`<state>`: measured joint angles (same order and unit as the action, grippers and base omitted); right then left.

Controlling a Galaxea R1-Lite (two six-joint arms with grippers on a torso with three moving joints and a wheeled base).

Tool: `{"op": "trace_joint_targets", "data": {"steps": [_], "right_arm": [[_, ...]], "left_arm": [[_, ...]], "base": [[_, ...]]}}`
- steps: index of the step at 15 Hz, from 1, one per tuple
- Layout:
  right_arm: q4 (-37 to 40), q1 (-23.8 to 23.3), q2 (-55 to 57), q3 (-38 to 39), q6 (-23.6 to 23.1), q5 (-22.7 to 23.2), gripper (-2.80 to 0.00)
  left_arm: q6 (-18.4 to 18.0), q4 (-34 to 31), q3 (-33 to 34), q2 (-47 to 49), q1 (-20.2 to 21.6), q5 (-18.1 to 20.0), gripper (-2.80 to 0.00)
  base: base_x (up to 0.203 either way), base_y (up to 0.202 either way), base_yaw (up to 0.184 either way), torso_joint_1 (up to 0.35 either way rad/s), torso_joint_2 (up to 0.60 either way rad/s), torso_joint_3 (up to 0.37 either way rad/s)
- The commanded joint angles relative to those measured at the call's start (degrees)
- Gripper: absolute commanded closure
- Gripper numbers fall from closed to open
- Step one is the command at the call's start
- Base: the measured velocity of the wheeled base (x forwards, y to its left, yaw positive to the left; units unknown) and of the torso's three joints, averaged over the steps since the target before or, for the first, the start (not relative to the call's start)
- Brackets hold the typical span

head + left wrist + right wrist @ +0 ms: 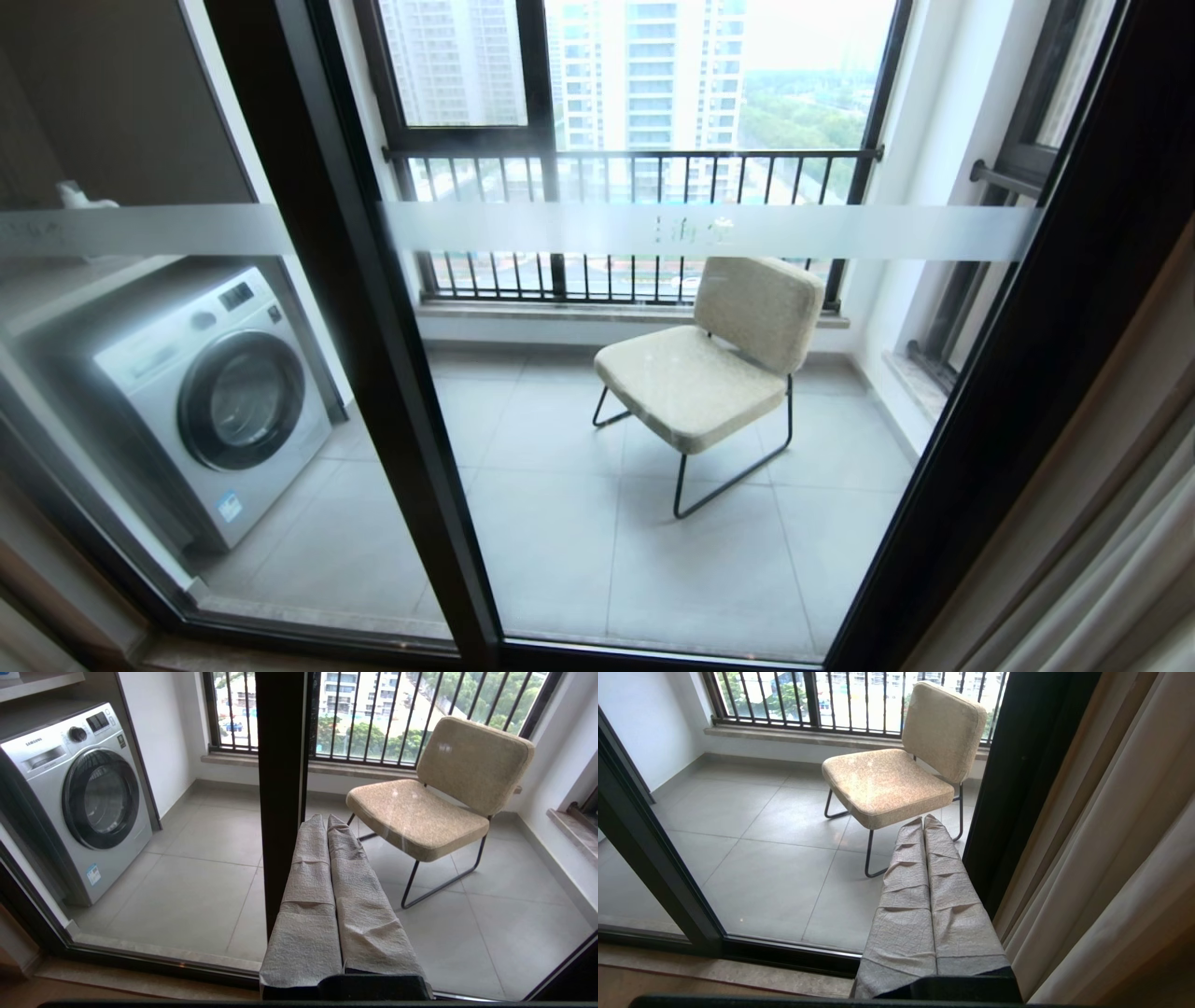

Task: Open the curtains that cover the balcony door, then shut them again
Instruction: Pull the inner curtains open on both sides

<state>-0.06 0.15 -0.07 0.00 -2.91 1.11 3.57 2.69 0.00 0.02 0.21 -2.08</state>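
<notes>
The curtains (pixel 1102 523) hang bunched at the head view's lower right, leaving the door (pixel 709 373) uncovered, while both grippers (pixel 325 820) (pixel 923 820) sit clenched and empty, seemingly parked.

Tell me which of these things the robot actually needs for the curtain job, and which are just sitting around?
Part of the job:
- curtains, bunched at the right of the door
- balcony door, uncovered
- left gripper and right gripper, both shut, holding nothing

Just sitting around:
- chair on the balcony
- washing machine
- railing
</notes>
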Motion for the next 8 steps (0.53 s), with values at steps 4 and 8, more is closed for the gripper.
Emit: {"op": "trace_joint_targets", "data": {"steps": [4, 8], "right_arm": [[-1.08, -0.06, 0.66, -0.67, -0.29, -0.14, 0.0], [-1.05, -0.14, 5.48, -5.61, -0.08, -0.19, 0.0]], "left_arm": [[0.03, 0.03, 0.0, -0.02, 0.06, -0.02, 0.0], [0.03, 0.03, 0.0, -0.02, 0.06, -0.02, 0.0]], "base": [[0.0, 0.0, 0.0, 0.0, 0.0, 0.0], [0.0, 0.0, 0.0, 0.0, 0.0, 0.0]]}}
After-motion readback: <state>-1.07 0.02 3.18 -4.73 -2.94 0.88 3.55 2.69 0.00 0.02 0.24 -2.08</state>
